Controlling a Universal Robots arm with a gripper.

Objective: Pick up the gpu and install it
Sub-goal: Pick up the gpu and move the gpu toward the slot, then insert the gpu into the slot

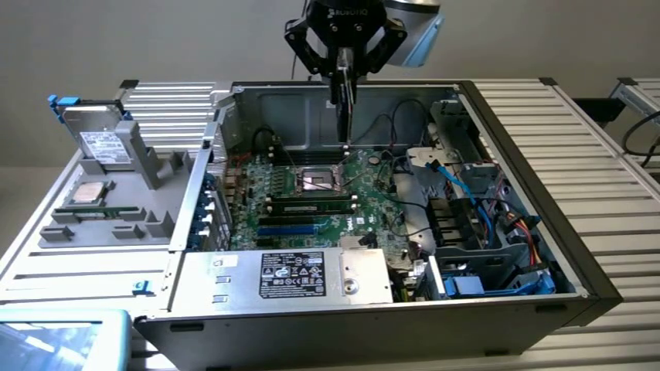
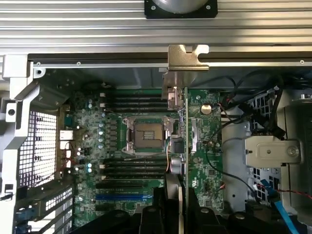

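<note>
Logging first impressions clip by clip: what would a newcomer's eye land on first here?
The end effector hangs over the open computer case, shut on the gpu, which points edge-down toward the motherboard. In the wrist view the card's silver bracket stands out bright near the case's edge. On the exterior view's left, a grey tray holds a drive with a white label.

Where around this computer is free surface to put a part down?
Free: the ribbed table on the exterior view's right of the case, and its strip before the grey tray. Crowded: the cables inside the case, and the motherboard under the gpu in the gripper.
</note>
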